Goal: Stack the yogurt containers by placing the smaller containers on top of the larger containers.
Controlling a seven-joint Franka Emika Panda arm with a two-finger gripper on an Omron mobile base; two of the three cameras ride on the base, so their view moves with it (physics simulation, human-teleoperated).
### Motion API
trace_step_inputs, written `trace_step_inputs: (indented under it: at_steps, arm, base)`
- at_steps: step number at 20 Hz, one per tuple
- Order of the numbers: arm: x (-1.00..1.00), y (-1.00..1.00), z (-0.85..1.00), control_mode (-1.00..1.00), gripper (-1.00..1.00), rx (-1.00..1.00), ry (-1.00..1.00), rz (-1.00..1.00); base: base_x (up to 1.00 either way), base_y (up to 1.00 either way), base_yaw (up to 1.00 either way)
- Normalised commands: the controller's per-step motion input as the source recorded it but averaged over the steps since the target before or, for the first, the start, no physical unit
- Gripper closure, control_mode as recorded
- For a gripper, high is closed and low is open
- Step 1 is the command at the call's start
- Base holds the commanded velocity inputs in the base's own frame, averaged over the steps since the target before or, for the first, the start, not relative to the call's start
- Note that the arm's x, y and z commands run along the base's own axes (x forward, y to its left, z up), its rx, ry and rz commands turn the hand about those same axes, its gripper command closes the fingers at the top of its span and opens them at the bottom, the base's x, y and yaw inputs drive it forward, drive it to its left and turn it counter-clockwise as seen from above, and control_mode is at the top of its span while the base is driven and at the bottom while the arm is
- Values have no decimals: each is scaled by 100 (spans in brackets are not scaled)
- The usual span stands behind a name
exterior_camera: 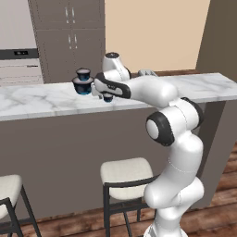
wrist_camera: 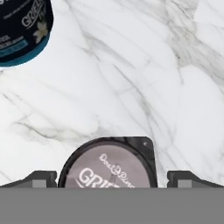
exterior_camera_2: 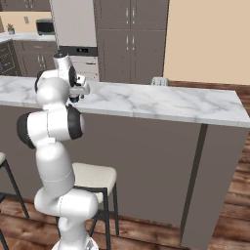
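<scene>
Pincer [wrist_camera: 112, 181] at bottom centre of the hand view, its 2 tips open around the tiny yogurt cup [wrist_camera: 109, 168] on the marble tabletop [wrist_camera: 144, 78]. Medium cup [exterior_camera: 83, 74] sits stacked on large cup [exterior_camera: 84, 86], upper left of the left base view.

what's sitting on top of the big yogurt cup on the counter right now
A medium cup sits on the large cup, on the marble counter. The small cup is not stacked yet: it sits between the gripper jaws. It rests on the counter.
</scene>
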Motion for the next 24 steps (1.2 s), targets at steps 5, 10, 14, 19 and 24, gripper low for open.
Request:
trace_step_inputs:
  at_steps: [5,10,14,19,24]
  arm:
    - [0,0,0,-100,100,-1,0,0]
    - [0,0,-6,-100,100,-1,0,0]
    - [0,0,-8,-100,100,0,0,0]
    - [0,0,2,-100,100,0,0,0]
    - [0,0,38,-100,100,1,0,-2]
  base:
    - [0,0,0]
    - [0,0,0]
    - [0,0,0]
    - [0,0,0]
    - [0,0,0]
